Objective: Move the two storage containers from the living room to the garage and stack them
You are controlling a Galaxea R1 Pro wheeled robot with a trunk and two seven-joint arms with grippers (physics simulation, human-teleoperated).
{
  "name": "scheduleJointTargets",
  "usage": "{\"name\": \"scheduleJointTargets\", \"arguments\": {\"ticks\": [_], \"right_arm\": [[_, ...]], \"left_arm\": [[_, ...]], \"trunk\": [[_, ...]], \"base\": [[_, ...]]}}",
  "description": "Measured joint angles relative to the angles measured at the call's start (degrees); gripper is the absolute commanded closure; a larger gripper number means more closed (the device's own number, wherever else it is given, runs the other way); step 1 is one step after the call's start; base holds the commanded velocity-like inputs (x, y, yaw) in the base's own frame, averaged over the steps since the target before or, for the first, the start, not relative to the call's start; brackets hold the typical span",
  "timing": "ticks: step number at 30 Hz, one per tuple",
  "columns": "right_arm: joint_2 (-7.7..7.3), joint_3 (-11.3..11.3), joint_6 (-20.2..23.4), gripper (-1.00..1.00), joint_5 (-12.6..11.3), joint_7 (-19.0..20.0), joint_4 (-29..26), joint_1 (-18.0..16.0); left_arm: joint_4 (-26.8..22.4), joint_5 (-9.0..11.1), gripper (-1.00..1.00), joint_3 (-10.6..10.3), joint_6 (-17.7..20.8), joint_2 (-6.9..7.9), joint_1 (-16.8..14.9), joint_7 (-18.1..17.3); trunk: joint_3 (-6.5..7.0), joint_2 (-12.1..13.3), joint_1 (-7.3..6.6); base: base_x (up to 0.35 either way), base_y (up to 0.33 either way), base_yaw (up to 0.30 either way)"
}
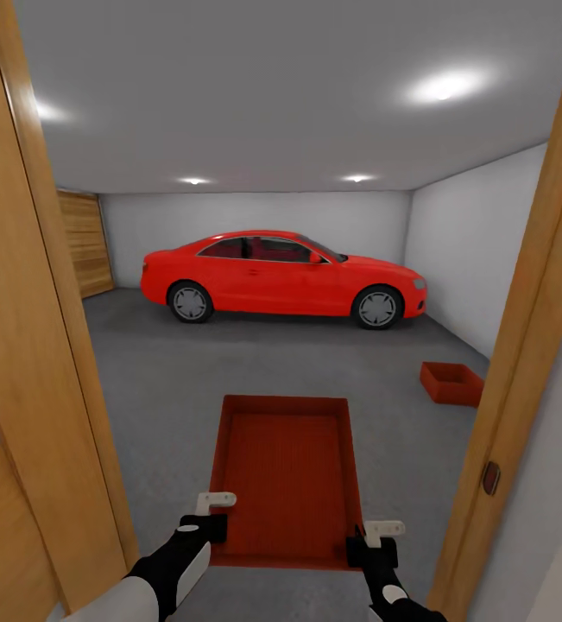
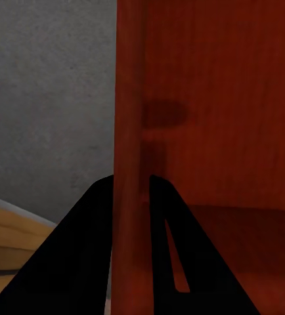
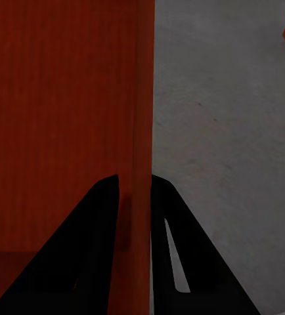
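Held orange-red ribbed open bin (image 1: 285, 466): empty | left gripper (image 2: 131, 197), right gripper (image 3: 134, 197): clamped on its side walls | second orange-red bin (image 1: 451, 383): on grey concrete floor (image 1: 168, 371), contents unclear.

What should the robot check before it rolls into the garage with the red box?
1. Left gripper pinching the carried container's wall: ok, fingers sit on both sides of it.
2. Right gripper pinching the opposite wall: ok, fingers straddle it.
3. Box fits between the door frame's left side and right side: ok, gaps show on both sides.
4. Second container already on the garage floor: ok, by the right wall.
5. Red car out of the way: ok, parked at the back.
6. Second container empty for stacking: cannot tell.
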Motion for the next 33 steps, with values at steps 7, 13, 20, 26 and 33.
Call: {"name": "scheduleJointTargets", "arguments": {"ticks": [7, 13, 20, 26, 33], "right_arm": [[0.0, 0.1, 0.2, 1.0, -0.1, 0.0, -0.1, 0.0], [-0.06, 0.1, 0.5, 1.0, 0.1, 0.0, -0.4, 0.0], [-0.03, 0.3, 0.5, 1.0, -0.1, 0.0, -0.4, 0.0], [0.01, 0.3, 0.3, 1.0, -0.2, 0.0, -0.3, 0.0], [0.01, 0.3, 0.3, 1.0, -0.3, 0.0, -0.2, 0.0]], "left_arm": [[0.0, 0.2, 1.0, -0.1, 0.0, 0.05, 0.0, 0.0], [0.0, 0.3, 1.0, 0.0, 0.0, 0.08, 0.0, 0.0], [0.0, 0.3, 1.0, 0.0, 0.0, 0.1, 0.0, 0.0], [0.0, 0.3, 1.0, -0.1, 0.0, 0.1, 0.0, 0.0], [0.0, 0.3, 1.0, -0.1, 0.0, 0.1, 0.0, 0.0]], "trunk": [[0.0, 0.0, -0.02], [-0.01, 0.0, -0.03], [-0.01, 0.0, -0.03], [0.0, 0.0, -0.03], [0.0, 0.0, -0.03]], "base": [[0.066, 0.0, 0.0], [0.279, 0.0, 0.0], [0.317, 0.0, 0.0], [0.321, 0.0, 0.0], [0.321, 0.0, 0.0]]}}
